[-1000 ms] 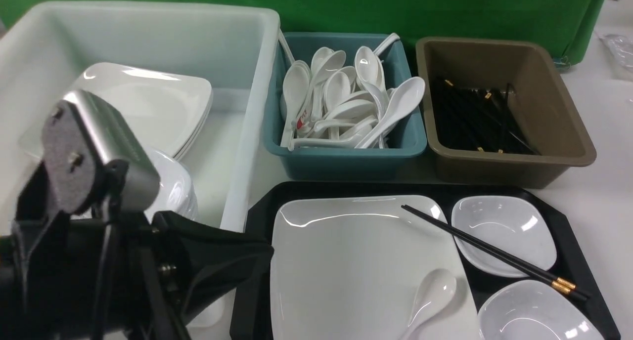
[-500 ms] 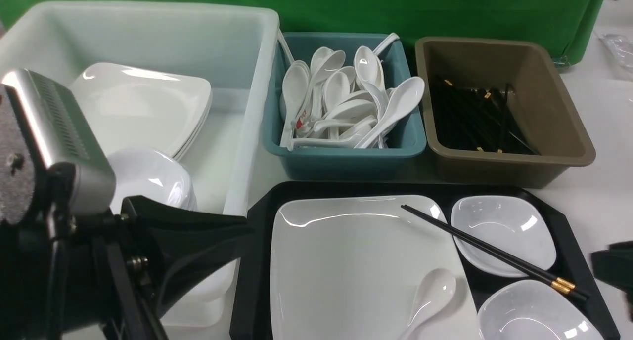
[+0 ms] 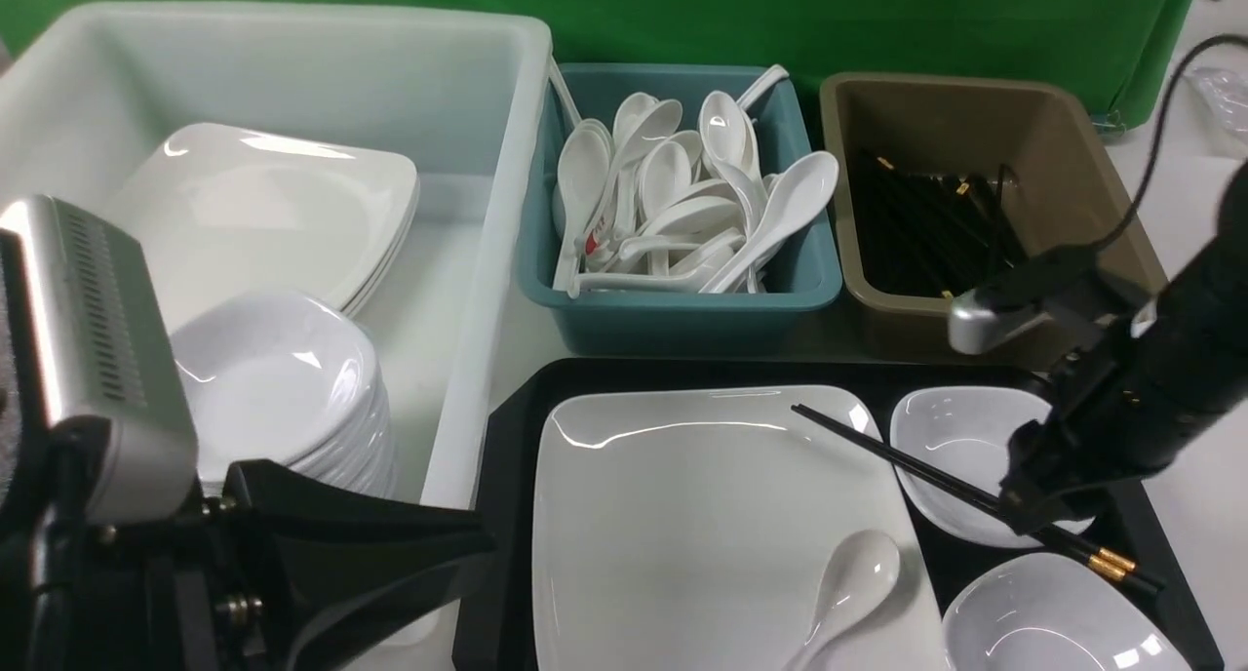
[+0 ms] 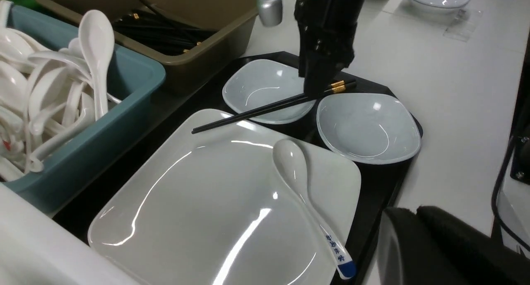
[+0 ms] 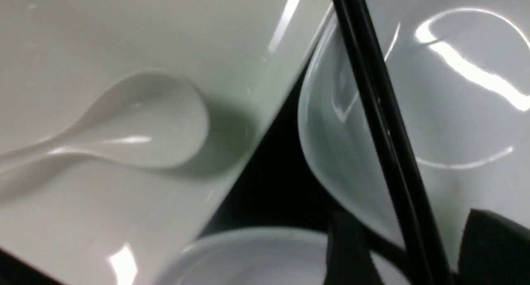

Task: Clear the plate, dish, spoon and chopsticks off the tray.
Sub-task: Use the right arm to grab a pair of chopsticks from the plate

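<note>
The black tray [image 3: 512,437] holds the large white plate [image 3: 682,515] with the white spoon [image 3: 848,583] lying on it. Beside the plate sit a small white dish [image 3: 965,437] and a second one [image 3: 1043,622]. The black chopsticks [image 3: 926,476] rest across the plate's corner and the far dish. My right gripper [image 3: 1033,515] is down over their gold-banded end, open, one finger [image 5: 348,252] on each side of the chopsticks [image 5: 381,119] with gaps between. My left gripper [image 3: 478,546] is shut and empty, left of the tray; its fingertips [image 4: 397,218] press together.
A large white tub [image 3: 292,47] at the left holds stacked plates and dishes. Behind the tray stand a teal tub [image 3: 682,310] full of spoons and a brown tub [image 3: 975,115] of chopsticks. A green cloth hangs at the back.
My right arm has come in from the right and dropped over the chopsticks' thick end. My left arm has drawn back and lower, uncovering the stack of dishes in the white tub.
</note>
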Controlling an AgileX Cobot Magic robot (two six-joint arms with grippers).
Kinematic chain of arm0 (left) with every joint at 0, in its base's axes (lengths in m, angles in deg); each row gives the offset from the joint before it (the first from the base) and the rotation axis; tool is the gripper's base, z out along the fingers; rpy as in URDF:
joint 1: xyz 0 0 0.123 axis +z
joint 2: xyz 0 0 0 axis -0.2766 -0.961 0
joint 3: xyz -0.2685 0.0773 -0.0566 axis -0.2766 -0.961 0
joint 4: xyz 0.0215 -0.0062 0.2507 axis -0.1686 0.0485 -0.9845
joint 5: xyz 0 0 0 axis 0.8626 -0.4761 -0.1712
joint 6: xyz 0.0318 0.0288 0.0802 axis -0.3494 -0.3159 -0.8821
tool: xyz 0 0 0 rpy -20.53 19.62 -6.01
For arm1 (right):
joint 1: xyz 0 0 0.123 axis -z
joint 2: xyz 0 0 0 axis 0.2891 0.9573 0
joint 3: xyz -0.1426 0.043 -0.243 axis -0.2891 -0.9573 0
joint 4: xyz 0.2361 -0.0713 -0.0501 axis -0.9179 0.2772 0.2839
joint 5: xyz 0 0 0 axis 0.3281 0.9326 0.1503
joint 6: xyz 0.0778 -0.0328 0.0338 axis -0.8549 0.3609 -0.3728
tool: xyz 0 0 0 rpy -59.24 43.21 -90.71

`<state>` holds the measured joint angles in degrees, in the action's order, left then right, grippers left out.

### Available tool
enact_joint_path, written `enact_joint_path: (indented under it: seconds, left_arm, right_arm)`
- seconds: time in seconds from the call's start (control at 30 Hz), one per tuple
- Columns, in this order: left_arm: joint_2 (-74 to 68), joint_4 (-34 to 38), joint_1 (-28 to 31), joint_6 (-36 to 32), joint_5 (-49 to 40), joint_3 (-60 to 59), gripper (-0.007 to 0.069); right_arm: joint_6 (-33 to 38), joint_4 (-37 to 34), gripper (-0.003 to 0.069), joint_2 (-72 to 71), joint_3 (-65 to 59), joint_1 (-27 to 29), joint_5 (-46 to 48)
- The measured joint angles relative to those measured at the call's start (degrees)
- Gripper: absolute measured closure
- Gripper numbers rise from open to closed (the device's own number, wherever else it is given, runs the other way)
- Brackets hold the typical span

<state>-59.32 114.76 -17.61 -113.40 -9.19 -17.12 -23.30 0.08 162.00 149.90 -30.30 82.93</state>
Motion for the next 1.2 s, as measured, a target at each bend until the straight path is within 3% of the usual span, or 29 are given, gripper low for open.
enact_joint_path:
  seconds: [0.6,0.73,0.9,1.13,1.2]
  left_arm:
    - [0.1,-0.3,0.0,-0.1,0.1,0.0,0.0607]
    - [0.1,-0.3,0.0,-0.1,0.1,0.0,0.0607]
    - [0.1,-0.3,0.0,-0.1,0.1,0.0,0.0607]
    - [0.1,-0.3,0.0,-0.3,1.4,0.0,0.0607]
    - [0.1,-0.3,0.0,-0.3,3.7,0.0,0.0607]
  right_arm:
    - [1.2,2.2,0.0259,9.3,3.2,0.2,-5.3]
    - [2.1,2.2,0.0333,9.7,3.2,0.2,-5.5]
    - [5.0,2.2,0.0510,9.7,3.2,0.2,-4.8]
    - [12.7,2.3,0.0531,7.5,3.2,0.1,-1.6]
    - [18.3,2.3,0.0531,4.8,3.2,-0.2,0.8]
